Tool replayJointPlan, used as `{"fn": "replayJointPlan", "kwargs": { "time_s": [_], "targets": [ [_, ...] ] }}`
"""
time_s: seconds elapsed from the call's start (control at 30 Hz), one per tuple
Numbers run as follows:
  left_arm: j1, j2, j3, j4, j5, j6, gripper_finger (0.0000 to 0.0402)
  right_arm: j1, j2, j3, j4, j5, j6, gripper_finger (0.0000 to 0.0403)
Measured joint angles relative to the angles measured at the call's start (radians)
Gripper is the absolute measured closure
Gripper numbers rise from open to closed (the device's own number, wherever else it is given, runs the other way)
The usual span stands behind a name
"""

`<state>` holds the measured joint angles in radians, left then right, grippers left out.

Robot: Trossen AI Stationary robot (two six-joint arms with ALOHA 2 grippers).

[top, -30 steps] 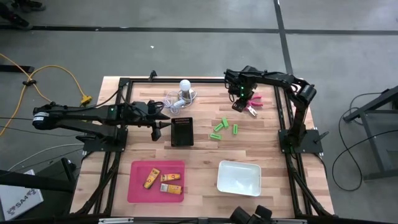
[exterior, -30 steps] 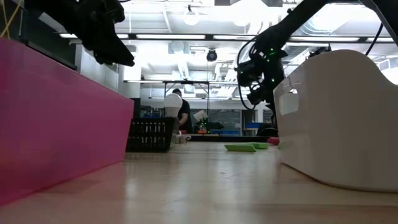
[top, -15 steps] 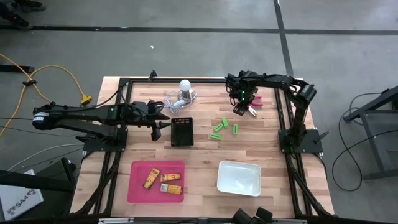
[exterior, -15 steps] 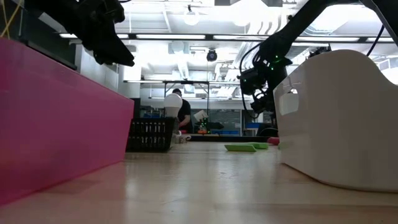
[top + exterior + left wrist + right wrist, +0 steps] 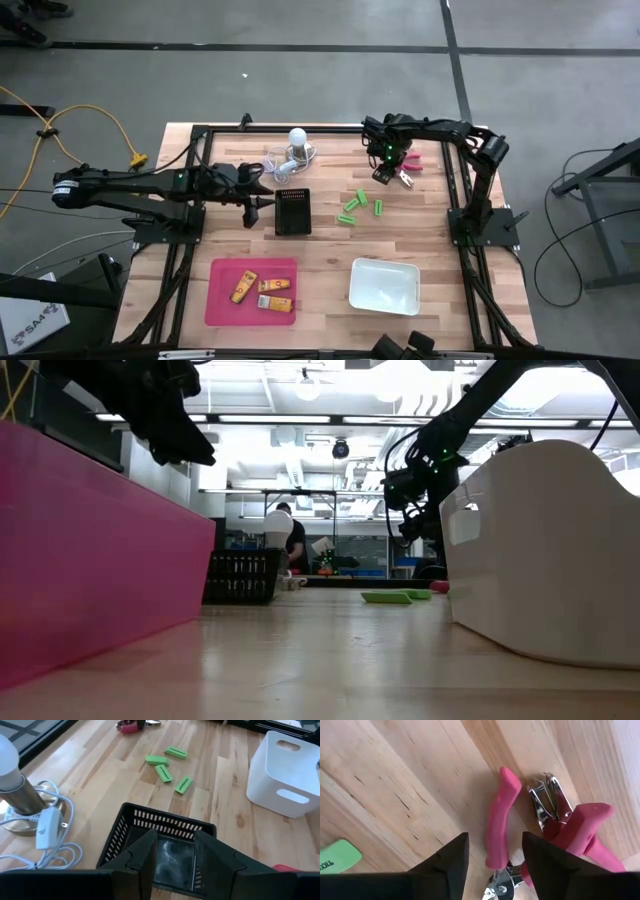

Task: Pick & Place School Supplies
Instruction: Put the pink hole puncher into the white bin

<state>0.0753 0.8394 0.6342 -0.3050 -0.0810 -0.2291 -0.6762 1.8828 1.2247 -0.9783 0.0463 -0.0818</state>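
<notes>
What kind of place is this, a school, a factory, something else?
Probably a robotics lab or workshop: a pale wooden worktable in a black metal frame stands on a bare grey concrete floor, and the low view shows an open hall with ceiling strip lights.

Both arms are showing dark, slim links with black cables running along them. The right end effector [image 5: 384,168] is glowing with a small green light. The left end effector [image 5: 173,851] is showing two black, blocky fingers.
</notes>
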Motion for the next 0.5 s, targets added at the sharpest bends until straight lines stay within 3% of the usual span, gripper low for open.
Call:
{"fn": "replayJointPlan", "kwargs": {
  "time_s": [0.5],
  "targets": [
    [0.0,0.0,0.0,0.013,0.005,0.004,0.0274,0.009,0.006,-0.034,0.052,-0.019,-0.001,0.0253]
  ]
}}
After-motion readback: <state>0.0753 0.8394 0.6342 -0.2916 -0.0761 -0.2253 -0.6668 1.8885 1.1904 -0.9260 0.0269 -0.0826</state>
